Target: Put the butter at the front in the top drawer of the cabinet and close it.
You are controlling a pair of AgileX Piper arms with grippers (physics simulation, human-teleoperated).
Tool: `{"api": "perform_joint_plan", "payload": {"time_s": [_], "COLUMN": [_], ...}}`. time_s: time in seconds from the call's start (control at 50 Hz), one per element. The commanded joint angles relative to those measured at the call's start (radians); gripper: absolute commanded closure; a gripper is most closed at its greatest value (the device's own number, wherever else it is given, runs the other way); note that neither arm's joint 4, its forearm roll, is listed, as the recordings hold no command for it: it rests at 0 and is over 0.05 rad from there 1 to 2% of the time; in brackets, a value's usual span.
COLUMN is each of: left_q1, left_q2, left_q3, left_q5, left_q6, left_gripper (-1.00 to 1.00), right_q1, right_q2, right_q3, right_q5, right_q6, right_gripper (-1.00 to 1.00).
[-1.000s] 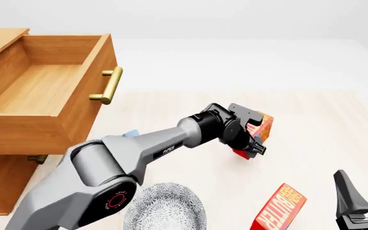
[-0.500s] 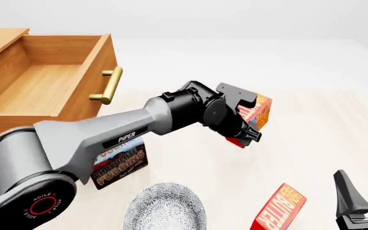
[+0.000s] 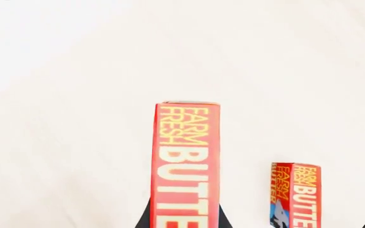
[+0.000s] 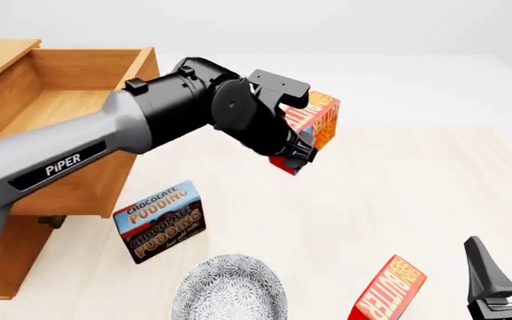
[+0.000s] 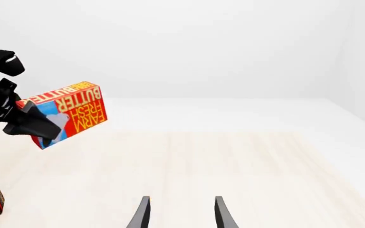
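top drawer [image 4: 65, 127] pulled out, nothing visible inside, left gripper [image 4: 296, 137] clamped on butter [image 4: 314, 120] in the air right of it (tilted), right gripper [image 5: 179, 213] fingers apart, near right

The left gripper [image 4: 293, 137] hides the near side of the butter [image 4: 314, 121] it clamps. At the table's near edge, the second butter box [image 4: 386, 291], patterned bowl [image 4: 229, 292] and right gripper [image 4: 505, 270] are cropped. The cabinet [image 4: 7, 240] is cut off at the left.
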Motion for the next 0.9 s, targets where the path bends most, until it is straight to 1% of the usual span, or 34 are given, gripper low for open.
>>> {"api": "perform_joint_plan", "payload": {"time_s": [0.02, 0.1, 0.12, 0.2, 0.26, 0.32, 0.36, 0.44, 0.5, 0.54, 0.6, 0.64, 0.66, 0.68, 0.74, 0.76, 0.82, 0.88, 0.9], "left_q1": [0.069, 0.069, 0.098, 0.112, 0.144, 0.150, 0.172, 0.209, 0.208, 0.230, 0.236, 0.253, 0.253, 0.276, 0.278, 0.256, 0.300, 0.323, 0.349], "left_q2": [-0.118, -0.118, -0.142, -0.152, -0.174, -0.182, -0.197, -0.220, -0.221, -0.227, -0.224, -0.228, -0.228, -0.232, -0.227, -0.221, -0.228, -0.229, -0.240], "left_q3": [-0.005, -0.005, -0.011, -0.012, -0.020, -0.028, -0.035, -0.066, -0.091, -0.096, -0.119, -0.171, -0.171, -0.175, -0.190, -0.215, -0.251, -0.276, -0.263], "left_q5": [0.079, 0.079, 0.107, 0.119, 0.141, 0.153, 0.166, 0.204, 0.228, 0.240, 0.267, 0.308, 0.308, 0.324, 0.346, 0.356, 0.396, 0.427, 0.432], "left_q6": [0.074, 0.074, 0.094, 0.103, 0.117, 0.113, 0.126, 0.141, 0.130, 0.144, 0.149, 0.154, 0.154, 0.171, 0.176, 0.142, 0.157, 0.164, 0.177], "left_gripper": [1.00, 1.00, 1.00, 1.00, 1.00, 1.00, 1.00, 1.00, 1.00, 1.00, 1.00, 1.00, 1.00, 1.00, 1.00, 1.00, 1.00, 1.00, 1.00], "right_q1": [0.000, 0.000, 0.000, 0.000, 0.000, 0.000, 0.000, -0.001, 0.000, 0.000, 0.000, 0.000, 0.000, 0.000, -0.001, 0.000, 0.000, 0.000, 0.000], "right_q2": [-0.001, -0.001, -0.001, -0.001, -0.001, -0.001, -0.001, -0.001, -0.001, -0.001, -0.001, -0.001, -0.001, -0.001, -0.001, -0.001, -0.001, -0.001, -0.001], "right_q3": [0.001, 0.001, 0.001, 0.001, 0.001, 0.001, 0.001, 0.001, 0.001, 0.001, 0.001, 0.001, 0.001, 0.001, 0.001, 0.001, 0.001, 0.001, 0.001], "right_q5": [0.000, 0.000, 0.000, 0.000, 0.000, 0.000, 0.000, 0.000, 0.000, 0.000, 0.000, 0.000, 0.000, 0.000, 0.000, 0.000, 0.000, 0.000, 0.000], "right_q6": [0.000, 0.000, 0.000, 0.000, 0.000, 0.000, 0.000, 0.000, 0.000, 0.000, 0.000, 0.000, 0.000, 0.000, 0.000, 0.000, 0.000, 0.000, 0.000], "right_gripper": [-1.00, -1.00, -1.00, -1.00, -1.00, -1.00, -1.00, -1.00, -1.00, -1.00, -1.00, -1.00, -1.00, -1.00, -1.00, -1.00, -1.00, -1.00, -1.00]}}
